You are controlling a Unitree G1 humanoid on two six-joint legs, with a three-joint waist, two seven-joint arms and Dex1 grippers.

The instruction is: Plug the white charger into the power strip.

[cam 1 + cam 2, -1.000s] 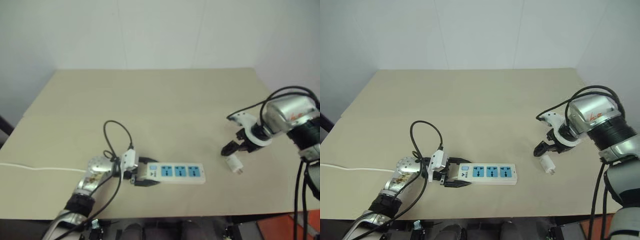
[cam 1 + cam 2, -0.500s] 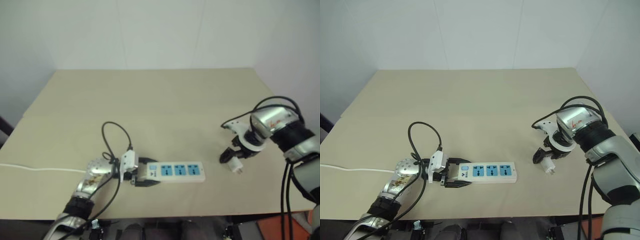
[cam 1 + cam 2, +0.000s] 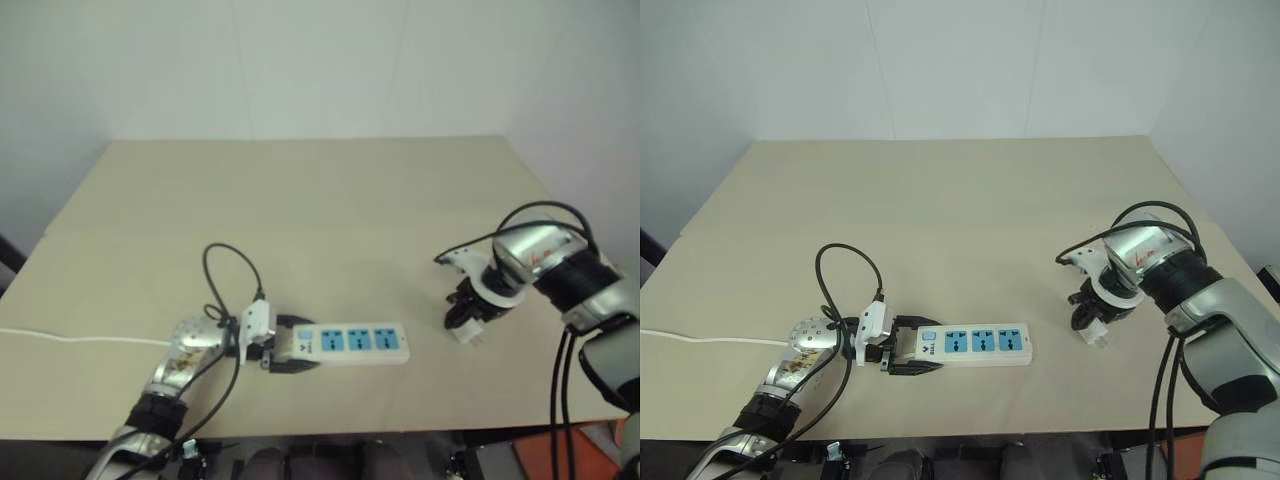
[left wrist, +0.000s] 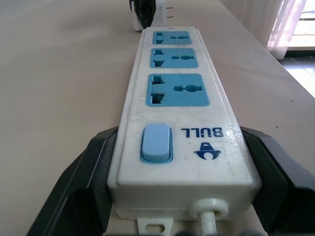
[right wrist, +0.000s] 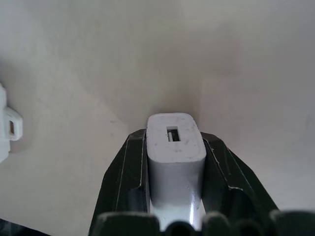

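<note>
Now right gripper [image 5: 174, 162] points down, clamping white charger [image 5: 175, 147].

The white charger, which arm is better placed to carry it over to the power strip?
Right. Its tool is shut on the white charger at the table's right side, while the left tool grips the power strip by its switch end.

The right arm reaches down at the right of the table, its gripper [image 5: 175, 162] pointing steeply downward with both black fingers [image 5: 129, 177] pressed against the sides of the white charger [image 5: 175, 147]. The left arm lies low, its gripper [image 3: 908, 346] pointing right, fingers flanking the end of the power strip [image 4: 179, 98].
</note>
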